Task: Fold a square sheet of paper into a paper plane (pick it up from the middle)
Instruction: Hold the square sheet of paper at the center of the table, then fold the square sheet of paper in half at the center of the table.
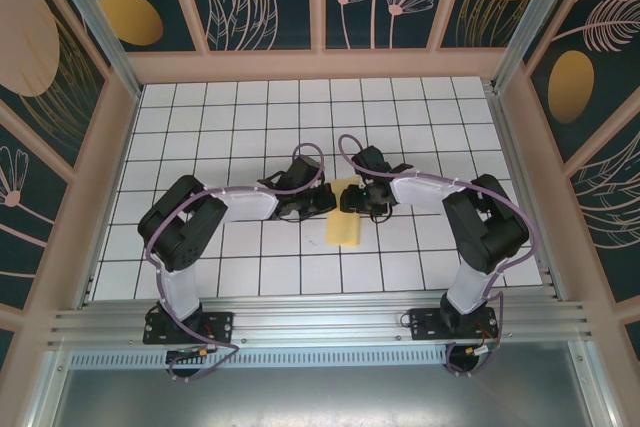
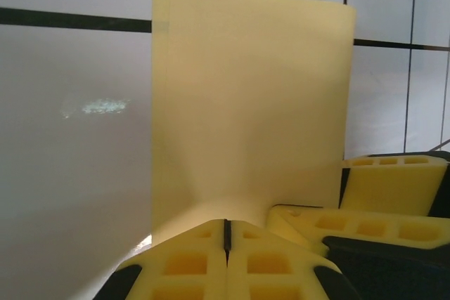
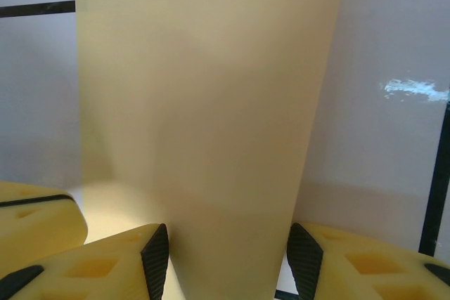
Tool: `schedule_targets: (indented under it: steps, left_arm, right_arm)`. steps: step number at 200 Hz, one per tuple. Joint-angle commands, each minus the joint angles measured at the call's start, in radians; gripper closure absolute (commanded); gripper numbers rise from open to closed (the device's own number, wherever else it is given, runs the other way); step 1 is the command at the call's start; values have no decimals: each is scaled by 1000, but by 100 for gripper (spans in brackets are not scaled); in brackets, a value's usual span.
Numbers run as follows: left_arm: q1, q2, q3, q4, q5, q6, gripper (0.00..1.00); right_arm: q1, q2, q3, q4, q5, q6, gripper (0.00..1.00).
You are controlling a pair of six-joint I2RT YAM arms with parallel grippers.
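Now | smooth pale-yellow folded sheet [image 1: 347, 222] | left fingers [image 2: 186, 265] pinching it | right fingers [image 3: 112, 266] spread

Bright, even light from above. Glare patches on my white tiled table [image 2: 70, 173] in both wrist views. Close-up yellow paper [image 3: 204, 103] soft, faint shadow behind.

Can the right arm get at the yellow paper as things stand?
Likely yes: the paper runs between the right gripper's open fingers with nothing blocking, while the left gripper pinches it.
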Motion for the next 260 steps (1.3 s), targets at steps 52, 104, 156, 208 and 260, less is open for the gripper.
schedule_targets:
  steps: [52, 104, 156, 208, 260]
  left_arm:
    - [-26, 79, 74, -155, -70, 52, 100]
    - [-31, 89, 71, -215, -113, 64, 100]
    - [-31, 82, 61, -210, -118, 62, 100]
    - [-31, 86, 64, -206, -114, 66, 100]
    - [-31, 94, 68, -208, -108, 71, 100]
  right_arm:
    - [11, 56, -23, -11, 12, -6, 47]
    - [8, 23, 12, -25, 36, 9, 43]
    - [-36, -163, -26, 20, -9, 57, 38]
    - [-65, -204, -117, 188, -248, 101, 73]
    - [-85, -126, -174, 254, -274, 110, 80]
